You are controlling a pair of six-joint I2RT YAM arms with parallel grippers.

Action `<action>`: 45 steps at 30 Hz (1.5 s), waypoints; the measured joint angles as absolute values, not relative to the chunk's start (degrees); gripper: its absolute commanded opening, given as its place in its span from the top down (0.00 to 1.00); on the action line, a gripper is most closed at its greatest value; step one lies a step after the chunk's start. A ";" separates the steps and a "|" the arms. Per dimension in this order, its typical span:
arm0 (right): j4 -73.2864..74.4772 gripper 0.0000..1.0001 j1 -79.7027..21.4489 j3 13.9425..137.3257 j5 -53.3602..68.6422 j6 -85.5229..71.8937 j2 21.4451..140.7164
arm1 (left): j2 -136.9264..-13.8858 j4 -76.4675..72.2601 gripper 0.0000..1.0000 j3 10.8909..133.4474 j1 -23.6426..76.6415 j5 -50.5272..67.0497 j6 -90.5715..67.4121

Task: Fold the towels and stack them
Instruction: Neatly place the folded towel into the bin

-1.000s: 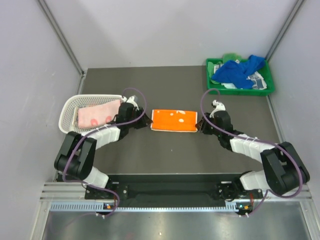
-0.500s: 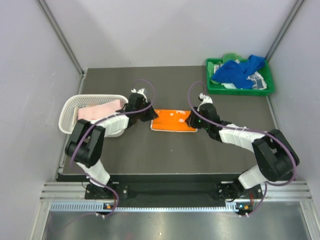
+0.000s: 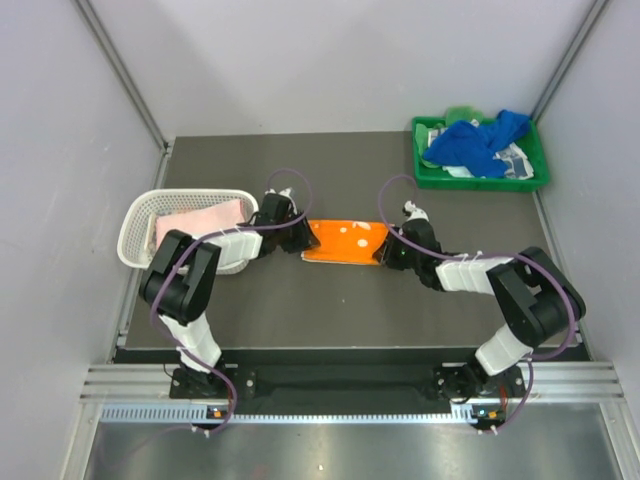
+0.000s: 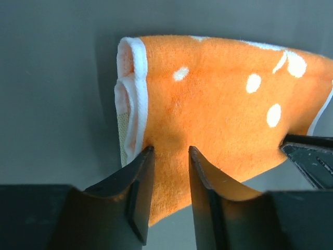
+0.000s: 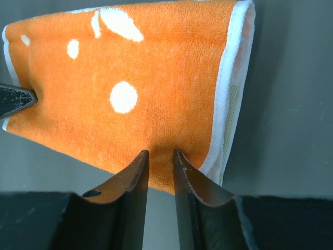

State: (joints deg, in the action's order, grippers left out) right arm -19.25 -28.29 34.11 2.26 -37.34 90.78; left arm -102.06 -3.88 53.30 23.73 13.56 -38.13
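A dark grey tabletop [image 3: 330,300] is boxed in by pale grey walls [image 3: 330,60], pretty bare setup overall. At the far left, a white perforated plastic basket [image 3: 135,225] is parked on the table, and a pink folded towel [image 3: 195,222] is laid inside it.

Just right of the basket, the left gripper [image 4: 169,152] is stretched out low over the table. Its two black fingers are drawn in to a narrow gap, and the near edge of the orange folded towel with white spots [image 3: 345,238] is just beneath them, close to its left end. From the left wrist view, white-trimmed layers can be seen stacked at that end, so the towel is clearly doubled over.

The orange towel itself is spread mid-table between the two arms, and its near edge looks lifted a little off the surface where it's gripped.

On its right end, the right gripper [image 5: 158,153] is closed down to a slim gap on the near edge, with cloth caught between the fingers. Each wrist camera also gets the other gripper's fingertip poking in at the side.

Far right, at the back corner, a green plastic tray [image 3: 480,183] is set well apart from all that, with a crumpled blue towel [image 3: 475,140] heaped on top of some white patterned cloths [image 3: 515,160].
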 measured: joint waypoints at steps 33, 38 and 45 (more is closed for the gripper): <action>-19.00 0.74 -23.66 31.48 6.15 -37.52 88.23 | -106.85 7.38 0.42 63.33 26.00 10.68 -43.44; -18.92 0.74 -23.22 31.11 6.63 -37.47 87.83 | -108.05 7.33 0.61 64.47 27.51 8.69 -44.07; -18.20 0.59 -23.00 31.00 8.05 -37.12 87.05 | -108.51 12.34 1.00 66.43 28.25 5.26 -42.98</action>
